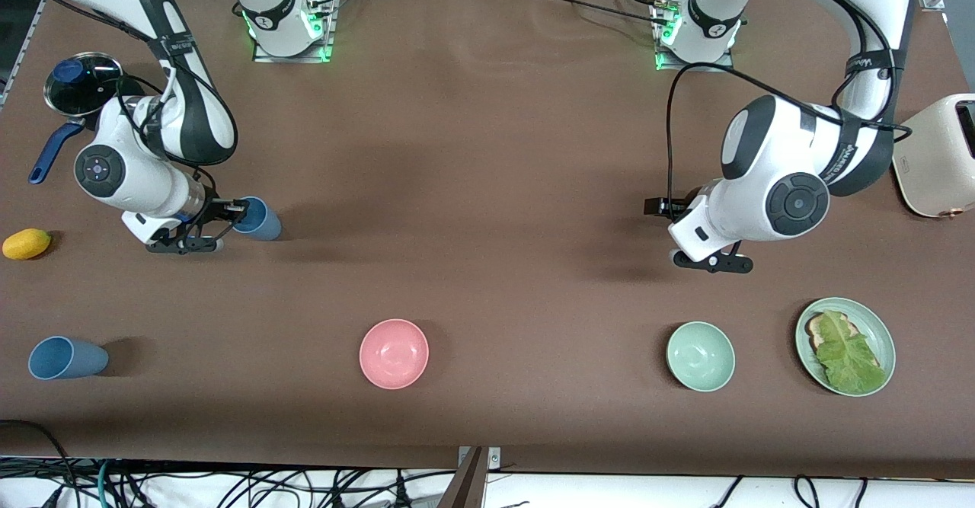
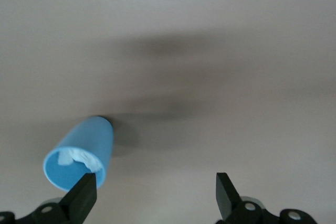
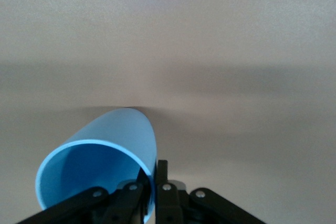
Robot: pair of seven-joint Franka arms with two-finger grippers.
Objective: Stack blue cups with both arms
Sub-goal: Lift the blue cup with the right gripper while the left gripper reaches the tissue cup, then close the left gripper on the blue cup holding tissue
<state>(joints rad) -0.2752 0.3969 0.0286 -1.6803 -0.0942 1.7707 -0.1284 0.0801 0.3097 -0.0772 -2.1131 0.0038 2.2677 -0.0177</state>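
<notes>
Right tool (image 1: 238, 208) on cup (image 1: 259, 219) rim

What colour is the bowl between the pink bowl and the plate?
Pale mint green bowl; clearest in the front view.

The front view is taken from a high camera facing the robots and looking steeply down on the whole desk (image 1: 487, 150), with both arm bases along its top edge. The right wrist view sits close above the desk, looking along the right end effector (image 3: 152, 182) at the rim of the blue cup (image 3: 105, 161) it grips. The front view shares this cup (image 1: 257, 218). The left wrist view looks past the left end effector (image 2: 157, 195) from higher over the desk, showing a blue cup (image 2: 84, 153) farther off.
</notes>
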